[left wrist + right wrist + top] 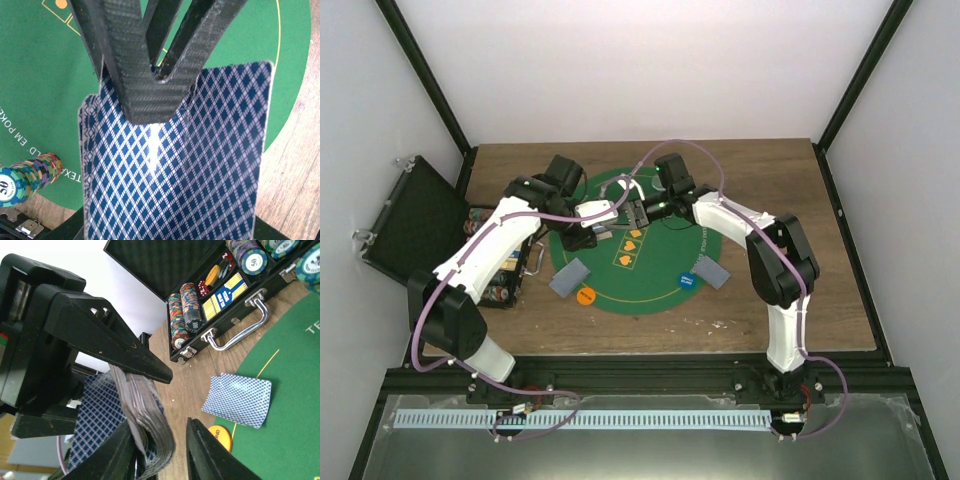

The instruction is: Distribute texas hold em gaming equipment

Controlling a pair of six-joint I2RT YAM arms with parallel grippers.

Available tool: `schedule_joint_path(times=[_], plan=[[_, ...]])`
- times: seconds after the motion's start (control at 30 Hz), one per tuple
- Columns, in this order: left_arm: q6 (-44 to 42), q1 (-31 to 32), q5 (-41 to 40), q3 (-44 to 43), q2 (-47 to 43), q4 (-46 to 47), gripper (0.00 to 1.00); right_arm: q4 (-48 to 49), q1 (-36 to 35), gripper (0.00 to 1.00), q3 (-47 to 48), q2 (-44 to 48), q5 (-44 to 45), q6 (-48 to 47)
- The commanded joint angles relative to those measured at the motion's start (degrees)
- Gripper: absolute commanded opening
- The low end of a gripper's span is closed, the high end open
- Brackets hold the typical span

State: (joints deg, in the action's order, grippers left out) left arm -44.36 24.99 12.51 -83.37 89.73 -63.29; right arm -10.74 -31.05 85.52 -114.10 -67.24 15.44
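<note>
My left gripper [592, 222] is shut on a thick deck of blue-backed playing cards [175, 165], held up over the far side of the green mat [650, 290]. Its fingers show in the left wrist view. My right gripper [160, 422] is open, its fingers [135, 65] straddling the deck's edge [150, 425], with a gap on one side. Two small piles of cards lie face down on the mat, one front left [570, 277] and one front right [712, 268]. An orange disc [586, 296] and a blue disc [688, 281] lie near them. No clear disc shows.
An open black case [415, 220] stands off the mat's left edge, with rows of poker chips [182, 310], dice and a silver handle [240, 330]. A chip stack [30, 175] shows by the deck. Black frame posts and white walls enclose the wooden table [820, 300].
</note>
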Motion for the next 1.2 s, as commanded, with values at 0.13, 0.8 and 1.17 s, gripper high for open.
schedule_joint_path(times=[0.13,0.8,1.17], plan=[[-0.7,-0.4,0.6,0.1,-0.7,1.0,0.45,-4.4,0.5,0.17,2.4,2.4,4.2,-2.1],[0.8,-4.8,-0.3,2.3,-1.0,2.5,0.45,-14.5,4.1,0.01,4.1,9.5,16.1,-12.4],[3.7,-11.2,-2.4,3.0,-3.3,3.3,0.45,7.7,-2.4,0.01,-13.5,13.9,46.9,-47.6]])
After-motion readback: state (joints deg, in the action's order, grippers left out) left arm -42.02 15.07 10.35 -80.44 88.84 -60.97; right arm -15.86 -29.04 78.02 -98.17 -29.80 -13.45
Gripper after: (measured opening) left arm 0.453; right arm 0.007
